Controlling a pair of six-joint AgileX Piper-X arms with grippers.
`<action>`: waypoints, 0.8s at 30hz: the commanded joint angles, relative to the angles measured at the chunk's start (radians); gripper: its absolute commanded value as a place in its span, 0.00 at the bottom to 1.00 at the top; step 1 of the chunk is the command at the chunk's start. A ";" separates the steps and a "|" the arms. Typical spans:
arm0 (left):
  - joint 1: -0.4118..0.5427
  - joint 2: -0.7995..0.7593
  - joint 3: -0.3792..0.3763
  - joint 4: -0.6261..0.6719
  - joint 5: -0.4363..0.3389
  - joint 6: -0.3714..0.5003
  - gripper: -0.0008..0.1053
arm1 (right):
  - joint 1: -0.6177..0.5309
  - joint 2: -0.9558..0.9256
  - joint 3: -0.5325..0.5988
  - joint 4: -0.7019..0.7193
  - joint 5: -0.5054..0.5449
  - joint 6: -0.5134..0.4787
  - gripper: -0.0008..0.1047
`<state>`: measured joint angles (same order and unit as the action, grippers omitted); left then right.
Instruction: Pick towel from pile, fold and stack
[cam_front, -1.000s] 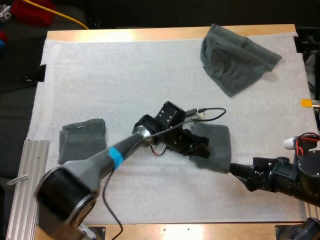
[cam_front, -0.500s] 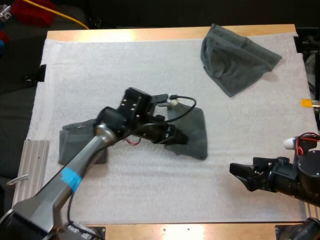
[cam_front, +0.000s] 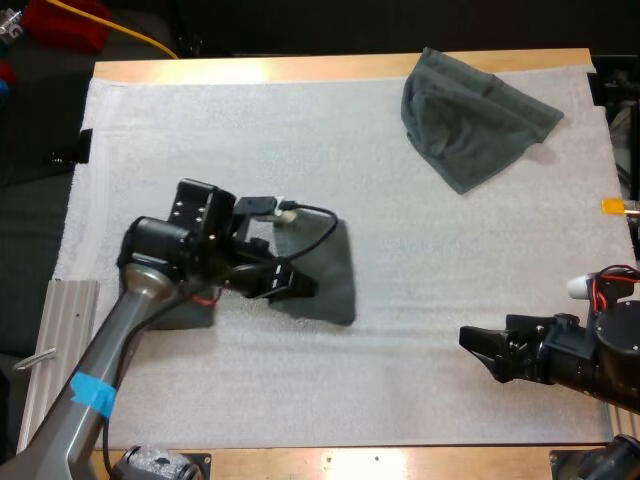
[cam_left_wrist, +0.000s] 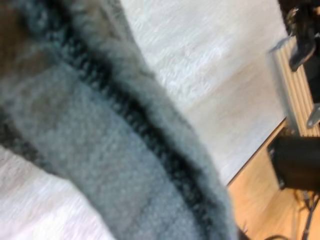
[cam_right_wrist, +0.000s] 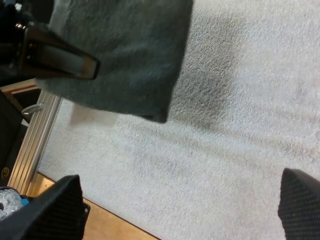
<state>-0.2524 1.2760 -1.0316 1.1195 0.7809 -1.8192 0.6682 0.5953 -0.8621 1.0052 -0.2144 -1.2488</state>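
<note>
High view — left gripper (cam_front: 290, 285) clamps folded towel (cam_front: 332, 268), right gripper (cam_front: 476, 352) spread — crumpled towel (cam_front: 470, 120) well apart

White mat (cam_front: 450, 300), wooden table (cam_front: 300, 68), aluminium rail (cam_front: 65, 320)

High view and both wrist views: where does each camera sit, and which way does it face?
High view: behind the arms, looking forward and down over the white mat; left gripper grips the dark grey-green folded towel, right gripper open.
Left wrist view: rides the left arm, close against that towel, mat beyond.
Right wrist view: rides the right arm, facing across the mat; its own black fingers stand apart.
Shared: high and right wrist views both show the left gripper on the towel.
</note>
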 joint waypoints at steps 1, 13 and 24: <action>0.009 -0.014 -0.018 0.034 -0.015 0.042 0.01 | 0.001 -0.003 -0.010 0.001 -0.006 -0.010 0.74; 0.055 -0.022 -0.153 0.226 -0.255 0.189 0.01 | 0.001 -0.003 -0.010 0.001 -0.006 -0.010 0.74; 0.239 -0.022 -0.155 0.250 -0.415 0.198 0.01 | 0.001 -0.003 -0.010 0.001 -0.006 -0.010 0.74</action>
<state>-0.0100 1.2621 -1.1800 1.3632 0.3785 -1.6245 0.6682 0.5953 -0.8621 1.0052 -0.2144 -1.2488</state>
